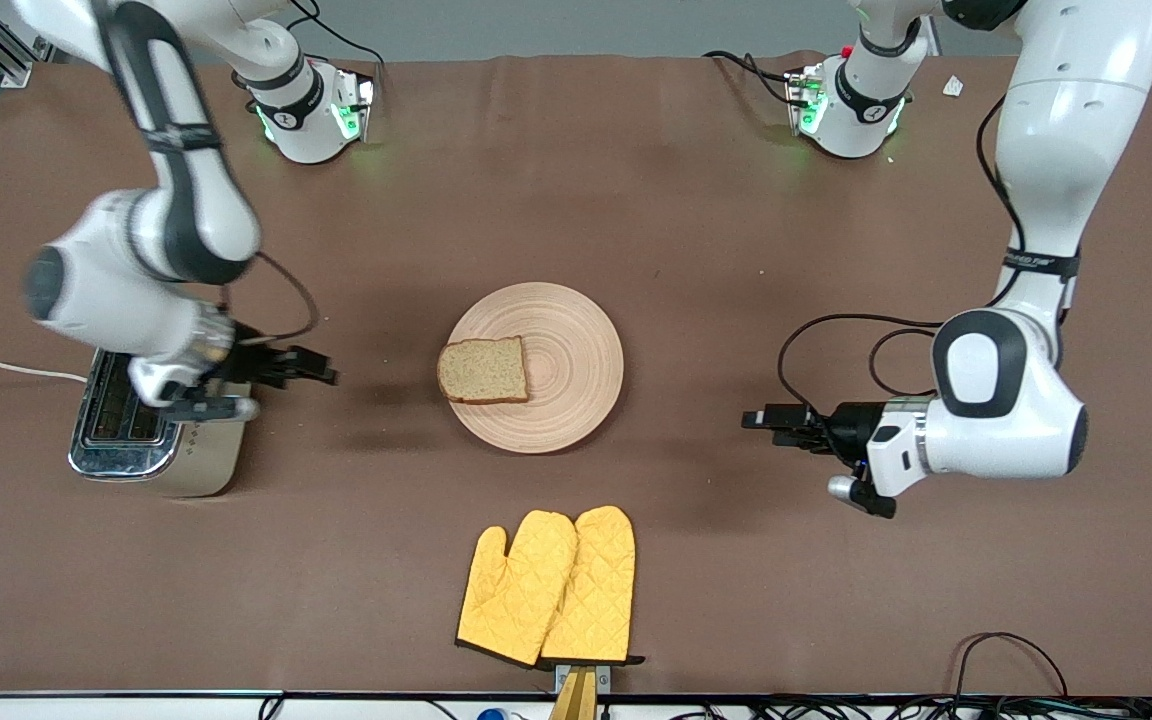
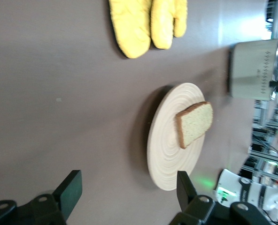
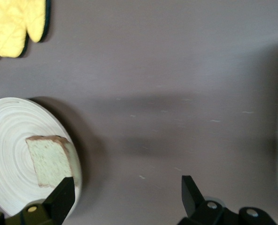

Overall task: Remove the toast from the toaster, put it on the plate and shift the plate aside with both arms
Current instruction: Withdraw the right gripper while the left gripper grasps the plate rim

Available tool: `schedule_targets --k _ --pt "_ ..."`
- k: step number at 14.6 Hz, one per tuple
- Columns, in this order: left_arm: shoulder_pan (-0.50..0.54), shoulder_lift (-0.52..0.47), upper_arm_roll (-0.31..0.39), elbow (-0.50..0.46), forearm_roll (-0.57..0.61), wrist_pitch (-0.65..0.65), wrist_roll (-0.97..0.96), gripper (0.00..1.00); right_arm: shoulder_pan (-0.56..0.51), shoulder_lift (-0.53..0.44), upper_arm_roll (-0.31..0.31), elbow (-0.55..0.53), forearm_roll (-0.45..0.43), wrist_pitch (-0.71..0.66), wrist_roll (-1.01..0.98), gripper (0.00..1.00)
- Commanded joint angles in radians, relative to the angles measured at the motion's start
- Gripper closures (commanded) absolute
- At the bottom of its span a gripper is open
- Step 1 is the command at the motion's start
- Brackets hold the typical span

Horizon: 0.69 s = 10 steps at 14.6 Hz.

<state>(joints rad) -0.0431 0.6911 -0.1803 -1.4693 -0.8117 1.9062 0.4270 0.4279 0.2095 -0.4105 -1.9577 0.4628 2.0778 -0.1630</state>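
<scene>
We see the toast [image 1: 483, 370] lying flat on the plate [image 1: 576, 330], on the part of the plate toward the right arm's end of the table, its crust close to that rim. The plate rests near the middle of the brown table [image 1: 636, 200].

Our right gripper [image 1: 321, 370] hangs over bare cloth between the toaster [image 1: 141, 455] and the plate, its fingers pointing at the plate. In the right wrist view the fingers [image 3: 189, 192] stand wide apart with nothing between them, and the toast sits beside one fingertip, apart from it.

Our left gripper [image 1: 758, 418] hovers over the table toward the left arm's end, well apart from the plate and aimed at it. Its fingers [image 2: 71, 190] are spread too and hold nothing; in the left wrist view the plate's rim shows just above one fingertip, clear of the gap.

Two yellow oven mitts [image 1: 551, 590] lie side by side, nearer to the front camera than the plate.
</scene>
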Motion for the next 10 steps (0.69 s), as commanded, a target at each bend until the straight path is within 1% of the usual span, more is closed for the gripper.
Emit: schedule_targets --k 1,2,3,4,5,6,7,8,9,10 --pt "-0.034 0.045 -0.002 0.009 -0.078 0.017 0.061 0.19 -0.044 -0.021 -0.046 0.097 -0.068 -0.131 -0.013 0.0" --pt "-0.034 0.062 -0.002 0.009 -0.09 0.017 0.091 0.2 -0.046 -0.042 -0.065 0.13 -0.138 -0.166 -0.006 0.0" --pt "-0.034 0.08 -0.002 0.007 -0.099 0.016 0.132 0.22 -0.046 -0.07 -0.074 0.167 -0.227 -0.191 0.002 0.0" --pt "-0.034 0.097 -0.004 0.006 -0.107 0.016 0.183 0.24 -0.047 -0.091 -0.077 0.193 -0.268 -0.211 0.009 0.0" --pt "-0.035 0.107 -0.008 0.001 -0.121 0.016 0.22 0.26 -0.049 -0.102 -0.08 0.238 -0.276 -0.253 0.011 0.0" --pt "-0.035 0.11 -0.017 -0.015 -0.133 0.016 0.232 0.28 -0.054 -0.102 -0.097 0.299 -0.276 -0.331 0.011 0.0" --pt "-0.035 0.113 -0.021 -0.026 -0.139 0.016 0.234 0.29 -0.054 -0.099 -0.105 0.386 -0.289 -0.425 0.01 0.0" --pt "-0.037 0.117 -0.024 -0.031 -0.139 0.016 0.236 0.32 -0.054 -0.098 -0.103 0.455 -0.33 -0.491 0.011 0.0" --pt "-0.043 0.123 -0.034 -0.04 -0.141 0.016 0.236 0.35 -0.051 -0.099 -0.102 0.501 -0.376 -0.543 0.011 0.0" --pt "-0.044 0.131 -0.037 -0.043 -0.15 0.016 0.236 0.37 -0.046 -0.107 -0.1 0.519 -0.41 -0.583 0.013 0.0"
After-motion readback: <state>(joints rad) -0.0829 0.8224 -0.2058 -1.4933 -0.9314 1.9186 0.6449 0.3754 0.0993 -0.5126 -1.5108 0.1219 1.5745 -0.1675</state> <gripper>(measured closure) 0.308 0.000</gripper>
